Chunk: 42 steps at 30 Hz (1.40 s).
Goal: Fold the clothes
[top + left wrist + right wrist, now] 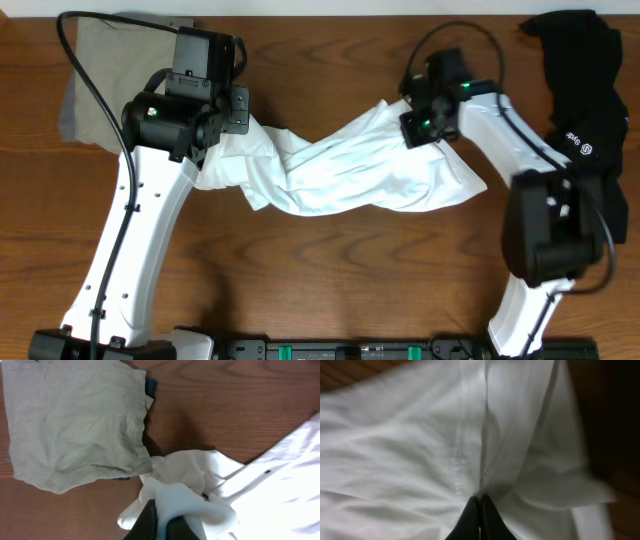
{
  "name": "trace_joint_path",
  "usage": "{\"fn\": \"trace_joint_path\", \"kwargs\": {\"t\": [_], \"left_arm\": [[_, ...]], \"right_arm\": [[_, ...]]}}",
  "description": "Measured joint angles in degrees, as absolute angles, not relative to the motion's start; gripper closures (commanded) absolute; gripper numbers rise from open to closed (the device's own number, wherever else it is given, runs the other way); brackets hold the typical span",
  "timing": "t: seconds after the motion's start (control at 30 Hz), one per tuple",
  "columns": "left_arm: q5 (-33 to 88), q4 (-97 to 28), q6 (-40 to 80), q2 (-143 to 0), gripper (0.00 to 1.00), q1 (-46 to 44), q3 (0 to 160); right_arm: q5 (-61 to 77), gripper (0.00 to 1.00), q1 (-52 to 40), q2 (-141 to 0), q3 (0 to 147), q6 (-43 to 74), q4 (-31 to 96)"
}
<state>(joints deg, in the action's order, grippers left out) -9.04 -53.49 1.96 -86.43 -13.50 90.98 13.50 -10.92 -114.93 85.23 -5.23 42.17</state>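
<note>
The white T-shirt [340, 170] lies crumpled and stretched across the middle of the table, between the two arms. My left gripper [235, 125] is shut on a bunched fold at the shirt's left end; in the left wrist view the cloth [190, 495] runs between the black fingers [161, 519]. My right gripper [412, 120] is shut on the shirt's upper right part; in the right wrist view the fingertips [480, 502] pinch a seam of the white fabric [420, 450]. No graphic or lettering shows on the white shirt.
A khaki-tan folded garment [100, 80] lies at the back left, also in the left wrist view [75, 420], close to the left gripper. A black garment [585, 90] lies at the back right. Bare wood table [330, 280] shows in front.
</note>
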Motion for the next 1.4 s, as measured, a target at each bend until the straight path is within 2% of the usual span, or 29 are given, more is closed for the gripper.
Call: {"fn": "trace_joint_path", "kwargs": {"t": [0.23,0.27,0.3,0.33,0.4,0.5,0.77,1.1,1.4], "left_arm": [[-9.04,-53.49,1.96,-86.43,0.94,-13.5,90.98],[-9.04,-53.49,1.96,-86.43,0.94,-13.5,90.98],[-9.04,-53.49,1.96,-86.43,0.94,-13.5,90.98],[-9.04,-53.49,1.96,-86.43,0.94,-13.5,90.98],[-9.04,-53.49,1.96,-86.43,0.94,-13.5,91.0],[-9.04,-53.56,1.96,-86.43,0.94,-13.5,90.98],[-9.04,-53.63,1.96,-86.43,0.94,-13.5,90.98],[-9.04,-53.65,1.96,-86.43,0.94,-13.5,90.98],[-9.04,-53.8,1.96,-86.43,0.94,-13.5,90.98]], "right_arm": [[13.28,0.99,-8.71,-111.48,86.0,-4.99,45.82],[13.26,0.96,-8.69,-111.55,85.97,-4.99,46.28],[13.28,0.85,-8.69,-111.55,85.97,-5.02,46.52],[13.3,0.78,-8.69,-111.55,85.97,-4.78,46.61],[13.28,0.7,-8.69,-111.55,85.97,-4.95,46.83],[13.1,0.65,-8.69,-111.55,85.97,-4.91,47.11],[11.66,0.64,-8.69,-111.55,84.71,-4.89,45.71],[7.79,0.58,-8.75,-111.55,76.44,-1.32,34.17],[6.85,0.66,-8.8,-111.55,72.64,2.85,27.75]]}}
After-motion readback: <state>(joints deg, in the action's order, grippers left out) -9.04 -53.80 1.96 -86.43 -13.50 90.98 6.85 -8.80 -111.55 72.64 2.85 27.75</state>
